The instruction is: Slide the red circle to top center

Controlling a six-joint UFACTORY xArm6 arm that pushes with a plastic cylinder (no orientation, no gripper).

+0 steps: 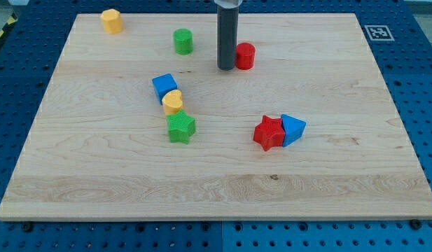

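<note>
The red circle stands on the wooden board near the view's top, a little right of centre. My tip rests on the board right against the red circle's left side, touching it or nearly so. The dark rod rises from there out of the view's top.
A green circle lies left of the rod. A yellow block sits at the top left. A blue cube, a yellow heart and a green star cluster left of centre. A red star touches a blue block at the right.
</note>
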